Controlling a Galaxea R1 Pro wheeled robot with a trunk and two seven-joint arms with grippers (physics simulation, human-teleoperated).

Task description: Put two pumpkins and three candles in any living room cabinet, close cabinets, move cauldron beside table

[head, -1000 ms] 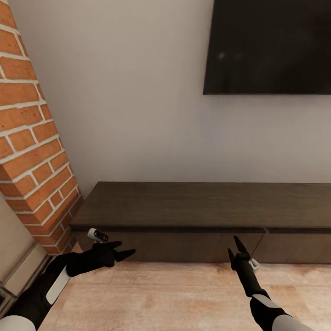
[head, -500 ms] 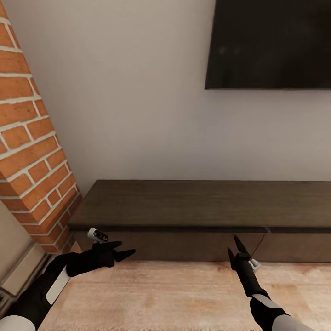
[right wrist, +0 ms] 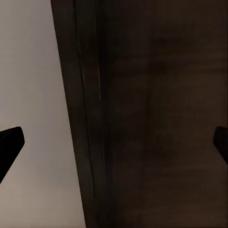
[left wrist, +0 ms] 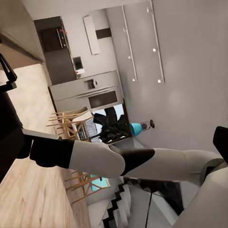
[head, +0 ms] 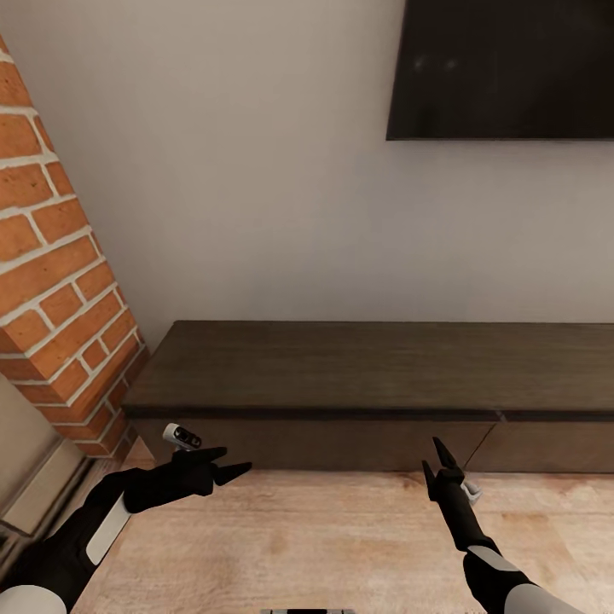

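A long, low dark brown cabinet stands against the white wall, and its flat drawer fronts are shut. My left gripper hovers open over the floor in front of the cabinet's left end, holding nothing. My right gripper is also open and empty, pointing at the drawer front near the seam between two drawers. In the right wrist view the dark cabinet wood is close ahead, with the fingertips spread wide apart. The pumpkins, candles, cauldron and table are out of view.
A red brick column juts out left of the cabinet. A dark television hangs on the wall above it. A pale wood floor lies under both arms. The left wrist view looks past my right arm to a distant kitchen.
The whole head picture has shifted: cabinet, television and brick column sit higher in the frame, so the camera moved. Both arms keep the same pose, and both grippers stay open.
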